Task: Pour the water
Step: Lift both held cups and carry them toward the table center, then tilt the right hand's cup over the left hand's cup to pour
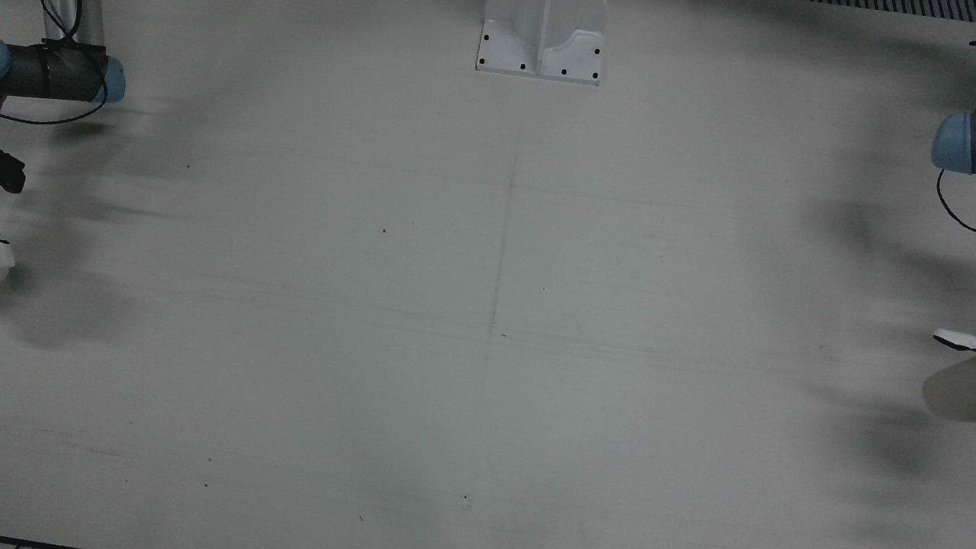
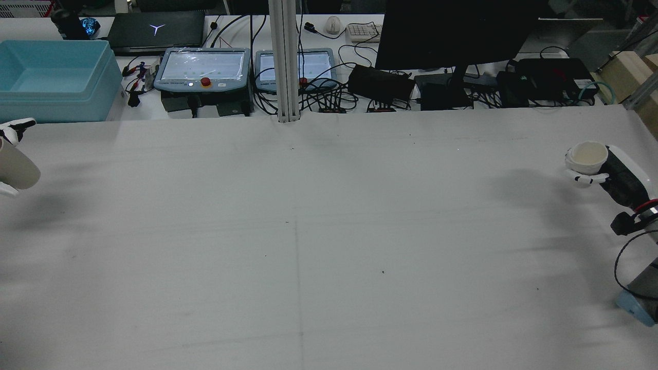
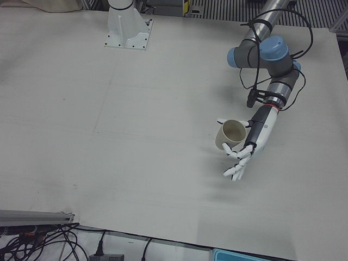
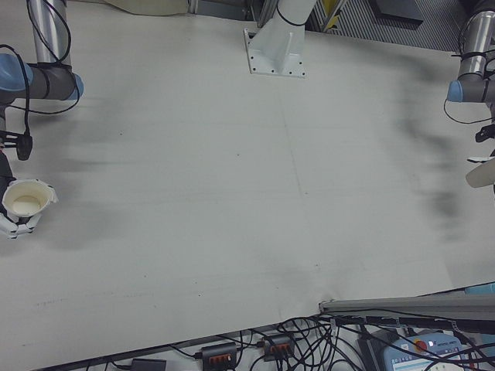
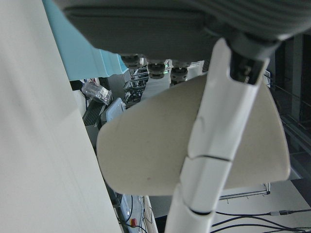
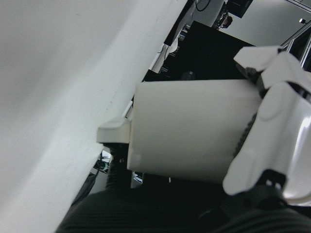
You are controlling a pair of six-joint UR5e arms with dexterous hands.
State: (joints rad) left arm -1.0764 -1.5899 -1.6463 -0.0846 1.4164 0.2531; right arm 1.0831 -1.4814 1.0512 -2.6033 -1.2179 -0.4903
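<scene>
My left hand [image 3: 251,142] is shut on a beige cup [image 3: 231,134] and holds it upright above the table at the robot's far left. The cup also shows at the rear view's left edge [image 2: 18,169] and fills the left hand view [image 5: 160,145], with a finger [image 5: 214,145] across it. My right hand [image 2: 617,177] is shut on a white cup [image 2: 586,156], upright, mouth up, at the far right of the table. That cup also shows in the right-front view [image 4: 27,199] and the right hand view [image 6: 189,131]. I cannot tell what is inside either cup.
A white pedestal base [image 1: 541,42] stands at the table's robot side. Behind the far edge are a blue bin [image 2: 54,79], two pendants [image 2: 203,69], a monitor [image 2: 457,31] and cables. The white table [image 2: 329,231] lies between the hands.
</scene>
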